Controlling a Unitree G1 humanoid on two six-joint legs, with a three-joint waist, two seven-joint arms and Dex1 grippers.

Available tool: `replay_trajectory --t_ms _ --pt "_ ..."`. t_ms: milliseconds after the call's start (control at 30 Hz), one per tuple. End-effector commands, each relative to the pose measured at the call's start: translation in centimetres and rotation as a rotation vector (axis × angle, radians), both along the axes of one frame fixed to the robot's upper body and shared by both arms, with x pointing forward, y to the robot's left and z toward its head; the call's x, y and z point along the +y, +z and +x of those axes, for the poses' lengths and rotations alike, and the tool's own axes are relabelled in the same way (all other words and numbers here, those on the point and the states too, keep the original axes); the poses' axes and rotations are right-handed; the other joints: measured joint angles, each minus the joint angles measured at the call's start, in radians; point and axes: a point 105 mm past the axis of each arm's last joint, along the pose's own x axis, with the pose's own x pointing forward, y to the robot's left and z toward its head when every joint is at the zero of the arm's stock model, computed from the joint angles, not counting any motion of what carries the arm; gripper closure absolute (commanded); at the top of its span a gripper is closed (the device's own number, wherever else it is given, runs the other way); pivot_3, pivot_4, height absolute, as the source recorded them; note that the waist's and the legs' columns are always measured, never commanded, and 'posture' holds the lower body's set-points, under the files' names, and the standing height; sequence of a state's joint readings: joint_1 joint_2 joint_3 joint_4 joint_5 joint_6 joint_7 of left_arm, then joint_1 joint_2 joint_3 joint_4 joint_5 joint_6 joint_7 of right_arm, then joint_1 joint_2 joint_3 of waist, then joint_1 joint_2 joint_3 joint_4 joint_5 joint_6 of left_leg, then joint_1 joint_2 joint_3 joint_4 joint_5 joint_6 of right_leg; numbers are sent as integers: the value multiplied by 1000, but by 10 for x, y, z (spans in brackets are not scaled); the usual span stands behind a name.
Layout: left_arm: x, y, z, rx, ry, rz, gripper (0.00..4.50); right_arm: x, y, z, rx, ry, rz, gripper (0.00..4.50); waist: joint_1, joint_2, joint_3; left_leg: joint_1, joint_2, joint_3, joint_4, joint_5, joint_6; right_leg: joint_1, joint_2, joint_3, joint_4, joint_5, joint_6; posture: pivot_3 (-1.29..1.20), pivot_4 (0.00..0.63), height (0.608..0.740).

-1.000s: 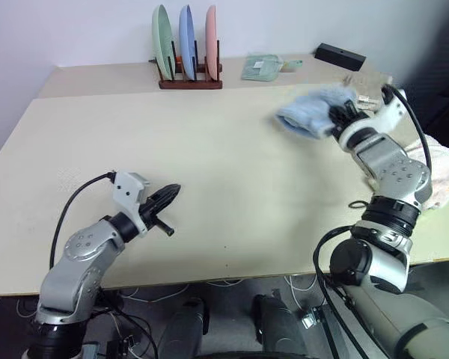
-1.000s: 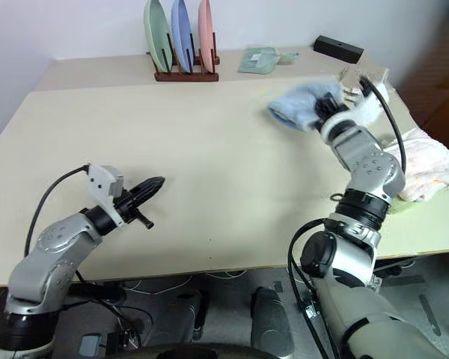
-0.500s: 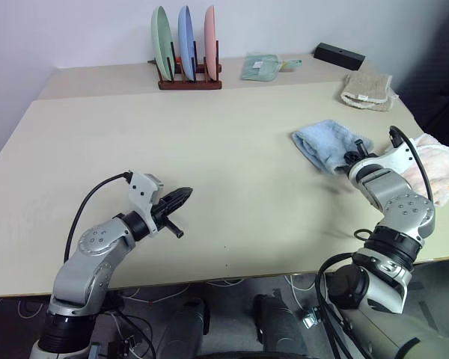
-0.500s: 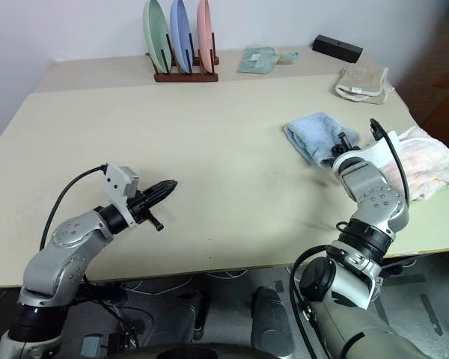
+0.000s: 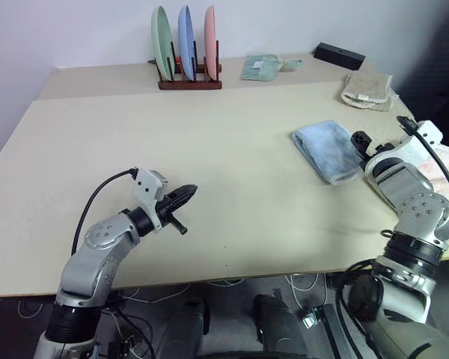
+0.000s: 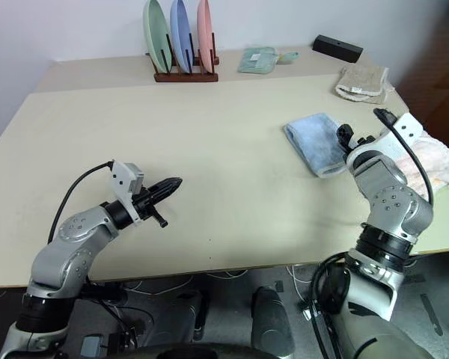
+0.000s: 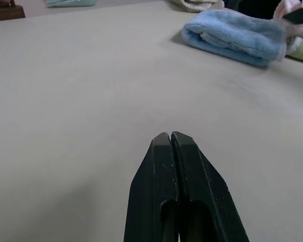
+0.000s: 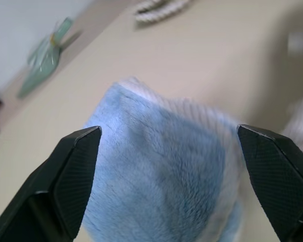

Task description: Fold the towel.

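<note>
The light blue towel (image 5: 325, 150) lies folded into a thick oblong on the right part of the table (image 5: 209, 142). Its pale trim shows along the near edge. My right gripper (image 8: 170, 146) is just behind the towel's right end, open, with a finger on each side of the towel (image 8: 161, 171) and not touching it. From the head it appears as black fingers (image 5: 360, 140) beside the cloth. My left gripper (image 5: 188, 193) hovers over the table's near left, shut and holding nothing. It points level toward the towel (image 7: 235, 35), far from it.
A wooden rack (image 5: 188, 78) with three upright plates stands at the back. Beside it are a green dustpan-like tool and a black box (image 5: 339, 55). A beige knitted cloth (image 5: 367, 90) lies at the back right. A cream-pink towel (image 5: 447, 161) rests at the right edge.
A second ago the right gripper held the towel in the air at the back right. It brought the towel down onto the table, opened, and drew back. The left arm hardly moved.
</note>
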State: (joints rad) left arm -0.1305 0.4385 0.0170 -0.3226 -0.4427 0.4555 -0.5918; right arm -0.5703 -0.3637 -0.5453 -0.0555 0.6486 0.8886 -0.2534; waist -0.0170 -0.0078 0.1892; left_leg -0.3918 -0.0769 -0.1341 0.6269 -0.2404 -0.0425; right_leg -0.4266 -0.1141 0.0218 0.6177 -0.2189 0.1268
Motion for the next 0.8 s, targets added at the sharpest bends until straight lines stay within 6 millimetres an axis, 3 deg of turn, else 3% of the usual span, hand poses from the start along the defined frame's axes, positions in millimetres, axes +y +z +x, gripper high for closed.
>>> replay_trajectory --t_ms 33,200,300,400,600,800 --pt "-2 10 1 -56 -6 -6 4500 4 24 -5 -71 44 -272 30 0 0 0 0 0 0 0 0 0 0 0 0 0 0 0 0 150 738" --pt "0 13 3 -90 44 -5 4500 18 29 -3 -86 142 -668 30 -2 0 0 0 0 0 0 0 0 0 0 0 0 0 0 0 150 738" --pt "8 14 8 -130 111 23 4500 42 25 0 -127 286 -830 30 -1 0 0 0 0 1 0 0 0 0 1 0 0 0 0 0 150 738" --pt "18 15 12 -152 178 44 4500 69 14 -2 -171 457 -827 30 2 -1 0 0 0 0 0 0 0 0 1 0 -1 0 0 0 150 738" --pt "42 19 13 -205 297 86 4500 103 1 -14 -242 699 -813 30 7 -1 0 0 0 0 1 0 0 1 1 0 -2 0 0 0 150 738" --pt "42 13 12 -191 297 97 4500 117 -12 -27 -258 848 -802 30 6 -1 0 0 0 0 1 0 0 1 1 0 -2 0 0 0 150 738"
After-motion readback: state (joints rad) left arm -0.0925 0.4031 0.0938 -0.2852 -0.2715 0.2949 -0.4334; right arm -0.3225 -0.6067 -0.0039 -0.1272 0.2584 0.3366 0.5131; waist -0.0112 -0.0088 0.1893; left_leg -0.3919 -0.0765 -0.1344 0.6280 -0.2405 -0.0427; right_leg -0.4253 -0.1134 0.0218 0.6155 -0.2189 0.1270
